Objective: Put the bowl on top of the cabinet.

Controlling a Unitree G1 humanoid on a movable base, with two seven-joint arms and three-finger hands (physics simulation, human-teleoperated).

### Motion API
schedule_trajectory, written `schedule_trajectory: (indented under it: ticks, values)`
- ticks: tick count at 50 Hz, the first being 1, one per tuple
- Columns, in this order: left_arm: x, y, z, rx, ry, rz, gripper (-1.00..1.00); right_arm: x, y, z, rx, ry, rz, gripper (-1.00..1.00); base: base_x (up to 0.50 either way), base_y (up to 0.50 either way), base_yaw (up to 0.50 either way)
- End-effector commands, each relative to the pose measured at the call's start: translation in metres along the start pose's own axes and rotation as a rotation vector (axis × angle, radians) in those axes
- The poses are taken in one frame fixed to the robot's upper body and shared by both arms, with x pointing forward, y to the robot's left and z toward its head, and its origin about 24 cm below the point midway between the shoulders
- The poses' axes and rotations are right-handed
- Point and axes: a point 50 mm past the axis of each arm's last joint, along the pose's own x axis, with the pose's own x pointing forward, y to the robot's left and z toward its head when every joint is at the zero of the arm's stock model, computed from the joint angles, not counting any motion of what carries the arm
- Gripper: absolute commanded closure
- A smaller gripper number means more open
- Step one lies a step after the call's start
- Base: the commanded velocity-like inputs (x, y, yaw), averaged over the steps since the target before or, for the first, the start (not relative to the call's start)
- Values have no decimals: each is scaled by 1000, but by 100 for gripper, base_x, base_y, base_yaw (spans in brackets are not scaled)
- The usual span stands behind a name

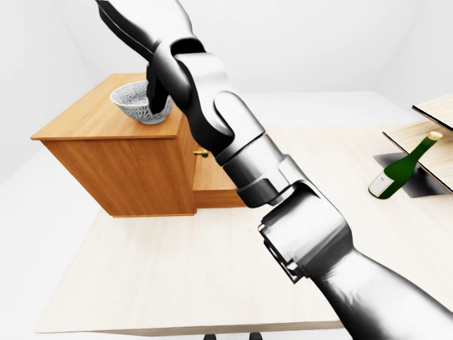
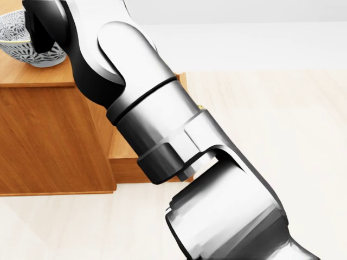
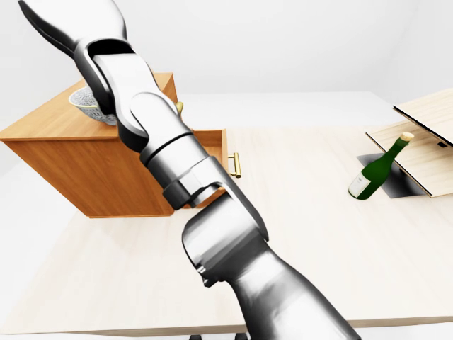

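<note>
A patterned grey-white bowl (image 1: pixel 131 99) rests upright on the top of the wooden cabinet (image 1: pixel 120 170), near the top's right edge. My right arm runs from the bottom right of the left-eye view up to it. The dark fingers of my right hand (image 1: pixel 157 95) close over the bowl's right rim. In the head view the bowl (image 2: pixel 16 38) shows at the top left, half hidden behind the hand. My left hand is out of every view.
The cabinet's lower drawer (image 3: pixel 212 142) stands pulled out, its brass handle (image 3: pixel 234 164) pointing right. A green bottle (image 1: pixel 400 170) leans at the right of the pale table (image 1: pixel 177 283), beside wooden boards (image 1: pixel 435 113) and a dark opening (image 1: pixel 419 183).
</note>
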Motion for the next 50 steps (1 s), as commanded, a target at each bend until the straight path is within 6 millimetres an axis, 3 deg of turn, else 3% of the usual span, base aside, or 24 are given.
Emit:
schedule_trajectory:
  ticks: [1, 23, 50]
  values:
    - [0, -1, -1, 3, 2, -4, -100, -1, -31, 7, -23, -44, -54, -100, 0, 0, 0]
    - [-2, -2, 0, 7, -3, -10, -100, -18, -63, 0, -45, -68, -121, -100, 0, 0, 0]
    - [-3, -3, -1, 21, 0, -17, -100, -78, -102, -7, -178, -72, -241, -100, 0, 0, 0]
